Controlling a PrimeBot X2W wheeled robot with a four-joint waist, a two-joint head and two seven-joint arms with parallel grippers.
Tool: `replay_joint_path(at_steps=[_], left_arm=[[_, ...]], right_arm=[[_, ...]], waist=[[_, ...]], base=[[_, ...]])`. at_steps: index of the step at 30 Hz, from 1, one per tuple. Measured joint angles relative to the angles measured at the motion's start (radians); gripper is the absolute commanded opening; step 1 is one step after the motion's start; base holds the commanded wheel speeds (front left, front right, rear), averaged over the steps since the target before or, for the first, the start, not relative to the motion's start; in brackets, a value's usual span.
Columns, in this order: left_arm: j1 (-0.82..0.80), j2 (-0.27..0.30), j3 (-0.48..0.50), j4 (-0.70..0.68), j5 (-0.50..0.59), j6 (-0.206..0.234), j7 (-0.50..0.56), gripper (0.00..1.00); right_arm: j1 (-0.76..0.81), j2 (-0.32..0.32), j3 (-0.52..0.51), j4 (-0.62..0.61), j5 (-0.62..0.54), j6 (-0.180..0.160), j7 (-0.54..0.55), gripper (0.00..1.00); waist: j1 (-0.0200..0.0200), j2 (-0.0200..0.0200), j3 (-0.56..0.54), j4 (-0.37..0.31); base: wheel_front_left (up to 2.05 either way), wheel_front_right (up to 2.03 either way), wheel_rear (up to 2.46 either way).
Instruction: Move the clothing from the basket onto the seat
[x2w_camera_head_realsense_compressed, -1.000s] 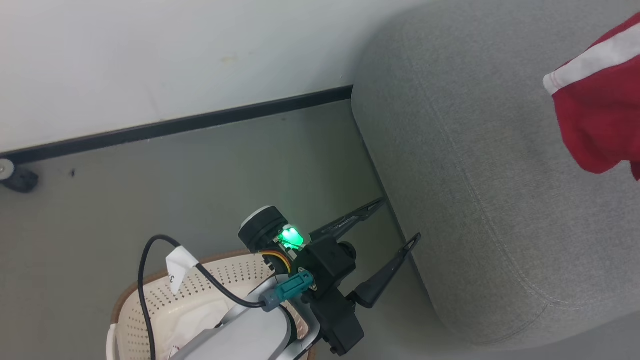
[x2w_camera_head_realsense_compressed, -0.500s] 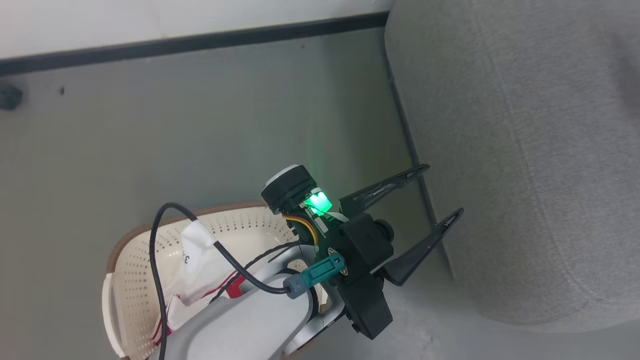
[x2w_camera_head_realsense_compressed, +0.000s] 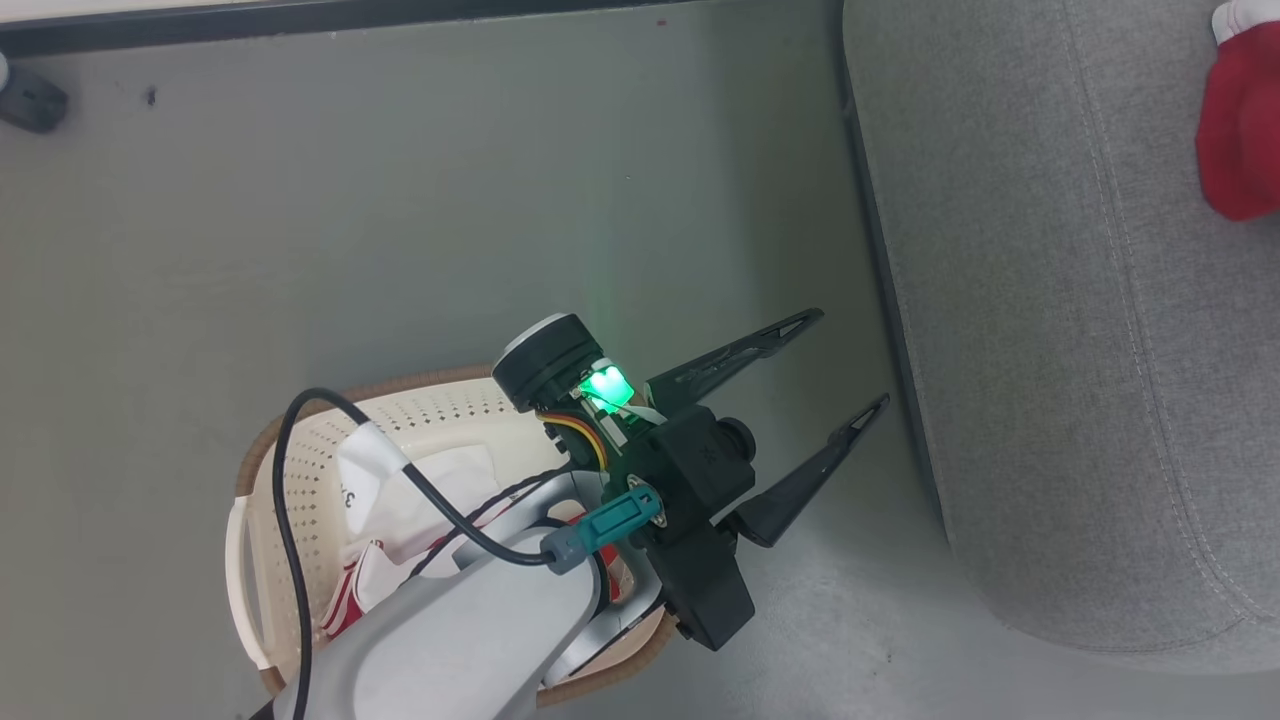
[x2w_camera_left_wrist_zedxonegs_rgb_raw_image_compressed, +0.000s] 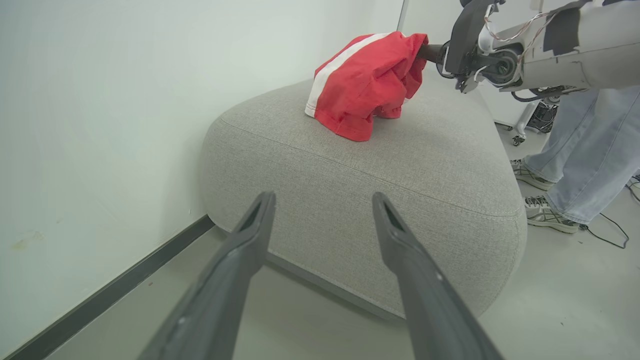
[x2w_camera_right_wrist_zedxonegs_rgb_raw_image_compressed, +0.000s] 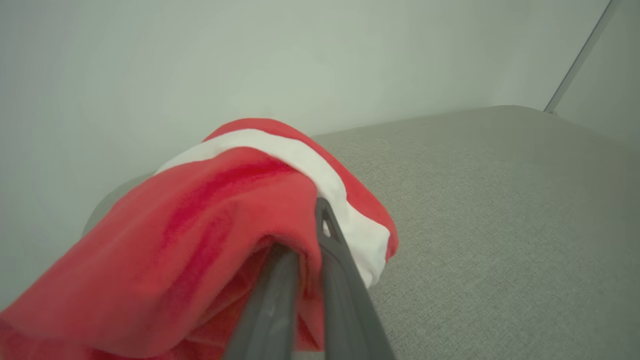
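The right fingers are pressed together on a bunch of red cloth, so the red garment with its 1 white stripe drapes over them and hangs down. Beneath those fingers is the top of the seat. In the left wrist view the garment's lowest folds seem to touch the grey cushion, though I cannot be sure the weight is resting there. It sits toward the far end of the seat, near the wall.

The left fingers are spread wide with nothing between them. They point at the seat's near rounded end, above the floor just beside it. The basket is behind and below them, under the pale left forearm, and the rest of the clothing lies crumpled inside it in white and red.

As I see it, the drop depends on what lies below. The seat is straight under the right fingers, so opening them should leave the garment there. The left arm is much nearer the basket for the next piece. A person's legs are beyond the seat's right side.
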Motion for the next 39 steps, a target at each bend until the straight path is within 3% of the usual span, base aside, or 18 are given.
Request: replay_joint_path(at_steps=[3,4,5,7,15,24,39], left_arm=[[-0.002,0.002,0.000,0.016,0.000,-0.007,-0.011,1.00],[-0.002,0.004,0.000,0.020,0.000,-0.007,-0.012,1.00],[-0.002,0.006,0.000,0.025,0.000,-0.007,-0.016,1.00],[-0.002,0.008,0.000,0.035,0.000,-0.007,-0.019,1.00],[0.000,0.004,0.001,0.079,-0.004,-0.007,-0.053,1.00],[0.031,0.013,0.027,0.136,-0.027,-0.007,-0.098,1.00],[0.138,0.013,0.062,0.191,-0.084,0.012,-0.154,1.00]], right_arm=[[0.002,0.003,0.021,0.048,-0.011,0.000,0.000,0.00],[0.002,0.007,0.029,0.059,-0.018,0.000,0.000,0.09],[0.002,0.010,0.038,0.067,-0.026,0.001,0.000,0.29],[0.002,0.015,0.052,0.081,-0.042,0.002,0.000,1.00],[0.015,0.018,0.114,0.125,-0.095,0.009,0.000,1.00],[0.130,0.035,0.178,0.151,-0.105,0.009,0.000,1.00],[0.317,0.080,0.317,0.091,-0.012,0.009,0.045,1.00]], waist=[[-0.0001,-0.0001,-0.005,-0.002],[-0.0001,-0.0001,-0.007,-0.003],[-0.0001,-0.0001,-0.010,-0.005],[-0.0001,-0.0001,-0.018,-0.008],[-0.0001,-0.0001,-0.064,-0.022],[-0.0001,-0.0001,-0.143,-0.033],[-0.0003,-0.0002,-0.299,-0.024]], base=[[0.00,0.00,0.00],[0.00,0.00,0.00],[0.00,0.00,0.00],[0.00,0.00,0.00],[0.00,0.00,0.00],[0.00,0.00,0.00],[0.00,0.00,0.00]])
